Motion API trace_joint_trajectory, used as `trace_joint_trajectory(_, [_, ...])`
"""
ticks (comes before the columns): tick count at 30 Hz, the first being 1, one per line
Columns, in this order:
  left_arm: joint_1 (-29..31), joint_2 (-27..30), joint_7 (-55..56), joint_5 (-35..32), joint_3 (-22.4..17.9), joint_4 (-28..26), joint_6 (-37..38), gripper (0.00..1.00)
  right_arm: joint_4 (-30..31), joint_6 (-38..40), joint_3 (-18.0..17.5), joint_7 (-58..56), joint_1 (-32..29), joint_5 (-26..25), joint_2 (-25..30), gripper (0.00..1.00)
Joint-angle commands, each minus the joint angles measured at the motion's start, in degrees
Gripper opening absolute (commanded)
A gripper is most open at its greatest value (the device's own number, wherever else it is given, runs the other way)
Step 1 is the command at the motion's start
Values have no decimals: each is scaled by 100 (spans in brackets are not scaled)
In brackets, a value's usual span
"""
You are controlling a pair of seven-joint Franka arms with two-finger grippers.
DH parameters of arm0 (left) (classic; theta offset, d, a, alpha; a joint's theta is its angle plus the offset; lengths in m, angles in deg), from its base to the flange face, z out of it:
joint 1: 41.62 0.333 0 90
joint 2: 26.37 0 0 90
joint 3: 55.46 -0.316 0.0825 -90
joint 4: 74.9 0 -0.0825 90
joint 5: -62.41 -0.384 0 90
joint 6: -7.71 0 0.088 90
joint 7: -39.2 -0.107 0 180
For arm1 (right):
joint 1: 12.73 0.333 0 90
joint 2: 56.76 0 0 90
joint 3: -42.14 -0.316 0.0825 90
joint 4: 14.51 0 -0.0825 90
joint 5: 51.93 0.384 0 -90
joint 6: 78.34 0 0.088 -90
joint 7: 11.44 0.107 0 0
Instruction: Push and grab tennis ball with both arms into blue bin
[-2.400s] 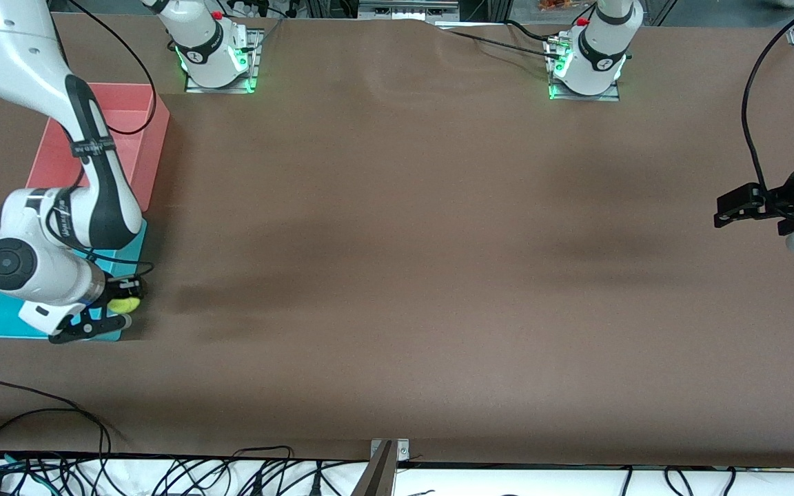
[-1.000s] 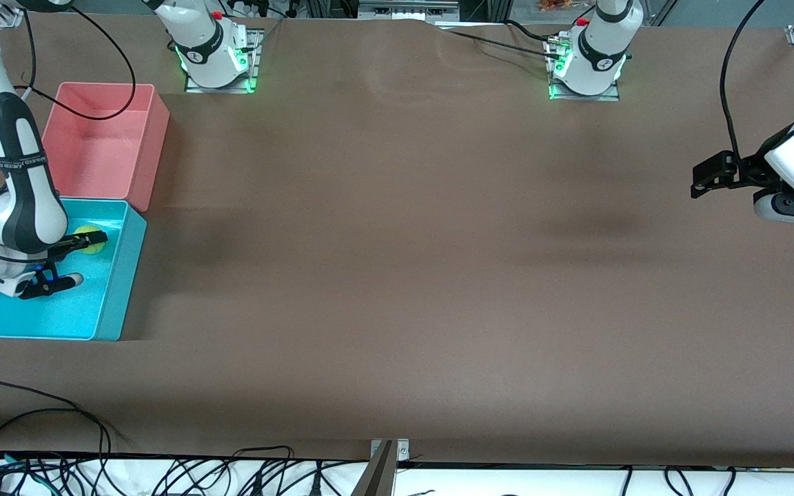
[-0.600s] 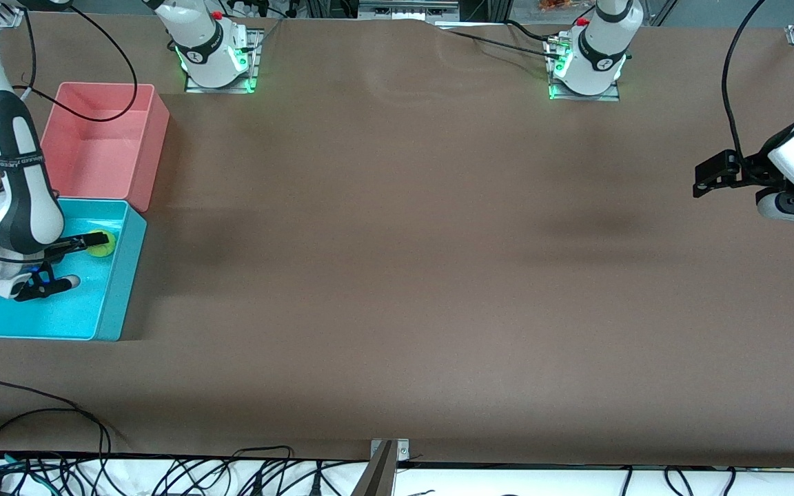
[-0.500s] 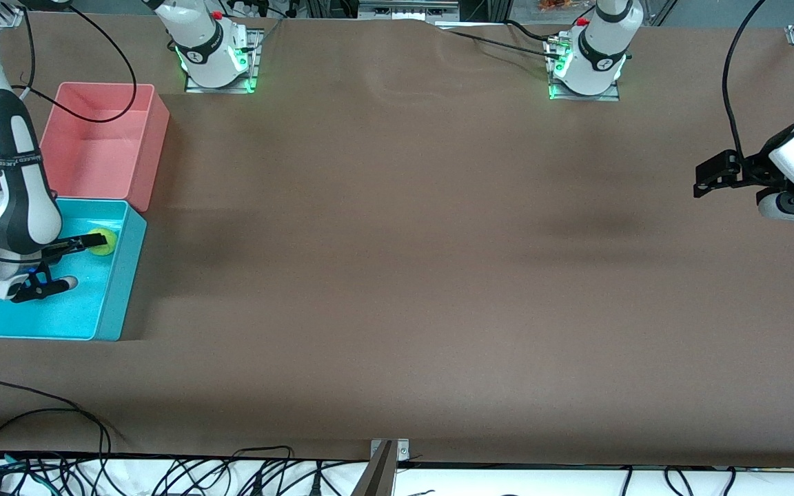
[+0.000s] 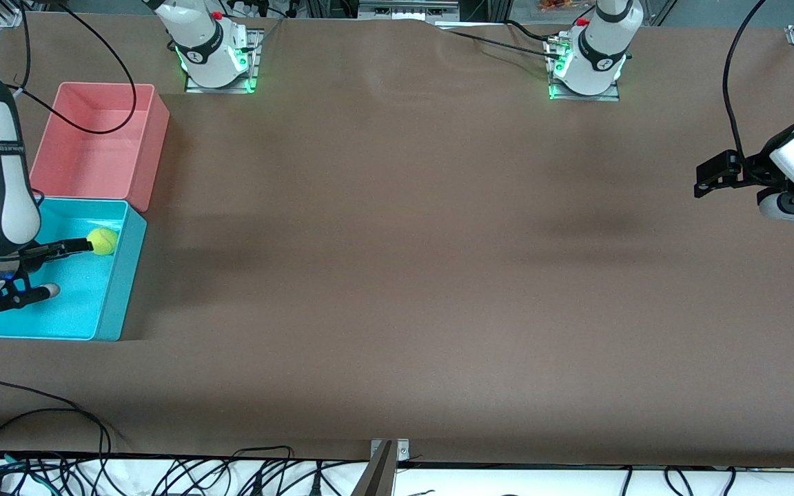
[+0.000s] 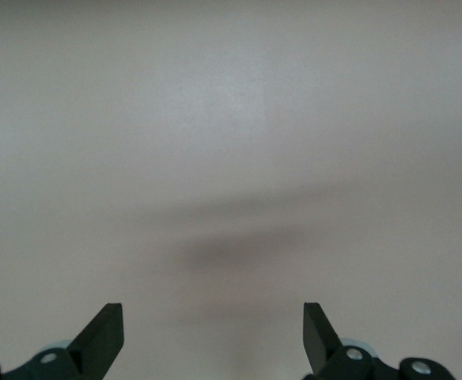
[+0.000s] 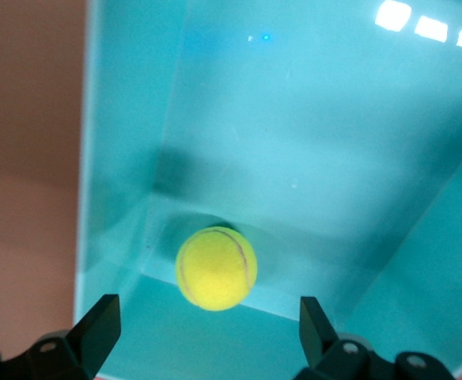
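Note:
The yellow-green tennis ball [image 5: 102, 241] [image 7: 215, 267] lies free on the floor of the blue bin [image 5: 118, 296] [image 7: 310, 142], close to the wall that faces the table's middle. My right gripper [image 5: 56, 269] [image 7: 207, 318] hangs open over the bin. One finger [image 5: 74, 245] points at the ball, and nothing is between the fingers. My left gripper [image 5: 714, 178] [image 6: 211, 324] waits open and empty above bare table at the left arm's end.
A pink bin [image 5: 152, 151] stands against the blue bin, farther from the front camera. A black cable [image 5: 104, 127] from the right arm loops over the pink bin. Brown table [image 5: 397, 262] stretches between the two arms.
My right gripper has opened and let go of the ball, which dropped to the bin floor near its wall. The gripper drew back a little toward the right arm's end. The left arm barely moved.

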Motion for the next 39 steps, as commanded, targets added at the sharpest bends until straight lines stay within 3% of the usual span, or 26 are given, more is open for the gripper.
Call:
trace_joint_trajectory(1, [-46, 123, 42, 109, -56, -118, -22, 100, -65, 276, -49, -10, 97, 79, 339, 100])
trace_joint_trajectory(26, [-46, 123, 42, 101, -56, -118, -5, 100, -83, 1620, -128, 78, 519, 123, 1561, 100])
trace_joint_trajectory(34, [-46, 123, 42, 109, -56, -118, -5, 100, -65, 2201, -110, 764, 756, 123, 2009, 100])
trace_joint_trajectory(39, [-46, 123, 42, 101, -56, -118, -5, 100, 330, 2219, -93, 1185, 862, 141, 2448, 100])
